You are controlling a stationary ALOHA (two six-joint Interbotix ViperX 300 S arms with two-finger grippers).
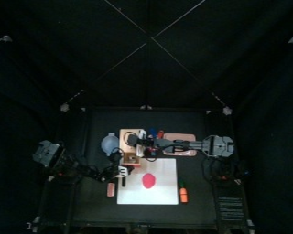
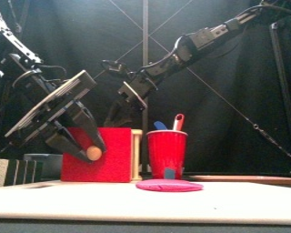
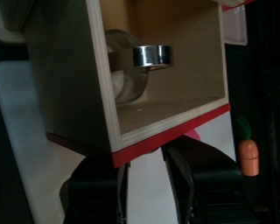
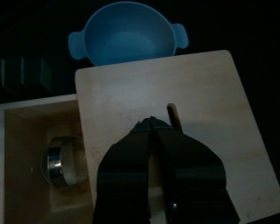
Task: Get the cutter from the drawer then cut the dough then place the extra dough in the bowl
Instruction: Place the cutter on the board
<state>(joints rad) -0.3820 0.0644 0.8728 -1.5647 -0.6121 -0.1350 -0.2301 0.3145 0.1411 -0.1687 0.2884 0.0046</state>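
The left arm reaches in low from the left, and its claw (image 2: 86, 147) is closed narrowly about the knob of the red drawer front (image 2: 112, 166). That drawer stands pulled out of the pale wooden box (image 4: 166, 87) toward the front of the black surface (image 1: 94, 210). Just left of the box sits the round blue-grey bowl with two small handles (image 4: 129, 35), empty. In the open drawer lies the round metal cutter with a broad metal band for a handle (image 3: 154, 57), resting against the drawer's side wall, untouched by either claw. The right arm comes down from the upper right past the middle; its claw (image 4: 164, 129) has both jaws pressed together, with the tips held above the box's flat top beside its slot. Just right of the box stands a red plastic cup (image 2: 167, 157) holding a blue toy knife (image 2: 160, 126) and a red one (image 2: 178, 120). In front of the cup, a flat pink-red disc of dough (image 2: 169, 186) lies whole on the white cutting board (image 1: 174, 174). Near the board's front right corner lies a small orange toy carrot (image 1: 182, 194).
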